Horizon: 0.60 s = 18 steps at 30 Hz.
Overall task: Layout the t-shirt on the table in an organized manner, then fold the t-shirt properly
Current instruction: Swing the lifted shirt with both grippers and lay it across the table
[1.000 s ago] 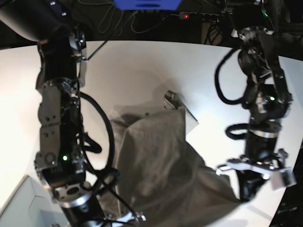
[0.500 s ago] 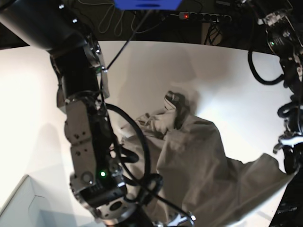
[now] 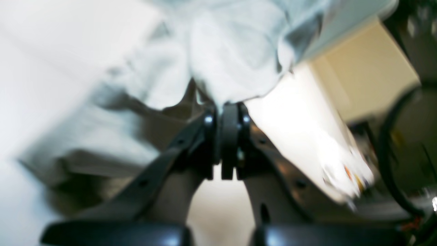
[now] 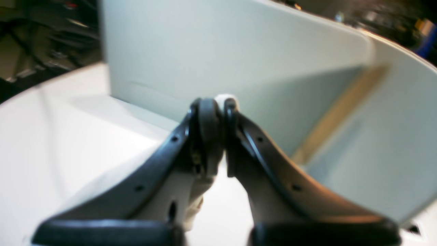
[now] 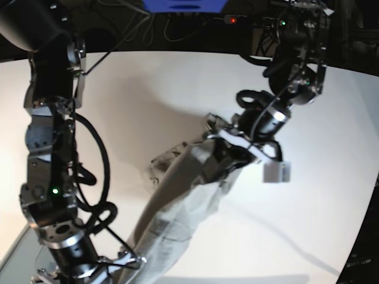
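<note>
both grippers (image 3: pixel 229 112) (image 4: pixel 218 106) tight on t-shirt (image 5: pixel 177 219)

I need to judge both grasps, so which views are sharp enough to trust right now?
Left wrist: heavily motion-blurred, the t-shirt smeared, left gripper closed on its edge. Right wrist: soft focus, right gripper pinching pale cloth. Base: sharpest, fisheye-curved table, hard arm shadows.

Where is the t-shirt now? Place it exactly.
In the base view the t-shirt hangs stretched mid-frame between the left claw and the lower-left right claw.
</note>
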### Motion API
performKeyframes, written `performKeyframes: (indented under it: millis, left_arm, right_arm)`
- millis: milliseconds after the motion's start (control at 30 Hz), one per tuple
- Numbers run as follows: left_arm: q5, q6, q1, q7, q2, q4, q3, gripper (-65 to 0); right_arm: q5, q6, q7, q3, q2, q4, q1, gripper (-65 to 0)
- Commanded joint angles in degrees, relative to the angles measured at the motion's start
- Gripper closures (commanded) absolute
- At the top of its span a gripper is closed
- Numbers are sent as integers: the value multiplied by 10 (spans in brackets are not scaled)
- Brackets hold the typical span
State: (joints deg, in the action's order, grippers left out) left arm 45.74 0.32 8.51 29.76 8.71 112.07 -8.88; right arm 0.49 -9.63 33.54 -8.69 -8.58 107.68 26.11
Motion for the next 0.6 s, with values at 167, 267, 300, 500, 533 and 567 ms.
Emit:
performKeyframes:
  millis: [167,267,300,500,533,567]
  left_arm:
    - [8,-6,-80,-12,2,-72,-160,-72]
    - [8,-5,-109,-12,6,-108,-219,-233]
    - [8,-5,-113,-12,11,-117,-233,-301]
    - [10,-5,-112,-16,41,-108,-252,-539]
    - [11,-5,-112,-17,49,-105,-252,-542]
    - [11,-5,-112,-18,57,-105,-251,-545]
  right_arm:
    - [-2,-2,-18,83,-37,9,-37,0]
    - [-2,-2,-18,123,-44,8,-51,0]
    - [-2,-2,-18,138,-44,8,-52,0]
    - [-2,-2,-18,224,-45,6,-50,0]
    - [-2,-2,-18,228,-47,6,-45,0]
    - [-2,-2,-18,233,-53,6,-43,0]
